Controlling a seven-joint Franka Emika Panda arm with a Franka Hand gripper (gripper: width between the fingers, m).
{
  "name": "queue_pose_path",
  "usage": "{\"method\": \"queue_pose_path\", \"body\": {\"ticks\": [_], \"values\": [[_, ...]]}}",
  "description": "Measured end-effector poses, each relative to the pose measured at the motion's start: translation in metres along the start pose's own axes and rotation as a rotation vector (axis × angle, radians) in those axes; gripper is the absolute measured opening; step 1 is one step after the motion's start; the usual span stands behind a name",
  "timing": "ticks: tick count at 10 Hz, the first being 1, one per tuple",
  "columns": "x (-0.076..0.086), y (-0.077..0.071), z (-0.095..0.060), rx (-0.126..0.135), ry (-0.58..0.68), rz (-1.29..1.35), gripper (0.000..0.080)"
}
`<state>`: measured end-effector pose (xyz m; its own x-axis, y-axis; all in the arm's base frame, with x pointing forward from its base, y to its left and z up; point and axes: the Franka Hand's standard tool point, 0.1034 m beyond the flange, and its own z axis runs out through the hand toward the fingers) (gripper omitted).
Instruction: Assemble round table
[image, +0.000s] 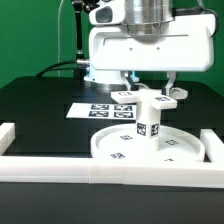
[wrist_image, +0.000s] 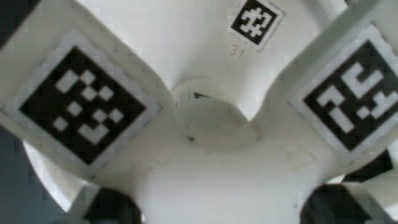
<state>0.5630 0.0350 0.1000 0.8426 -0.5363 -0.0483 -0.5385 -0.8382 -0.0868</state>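
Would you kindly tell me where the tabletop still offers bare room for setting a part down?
Free: black table on the exterior view's left, beside the marker board. Crowded: the round disc with leg, cross-shaped foot piece and tool.

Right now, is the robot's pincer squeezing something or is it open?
Pincer: it sits over the cross-shaped foot piece on top of the short leg, and it is closed on it.
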Motion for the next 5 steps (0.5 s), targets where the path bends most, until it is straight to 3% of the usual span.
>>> {"method": "queue_pose_path", "body": {"ticks": [5], "values": [[0.0015,-0.0028,-0.0004,0.024,0.0,0.376,0.0445]]}}
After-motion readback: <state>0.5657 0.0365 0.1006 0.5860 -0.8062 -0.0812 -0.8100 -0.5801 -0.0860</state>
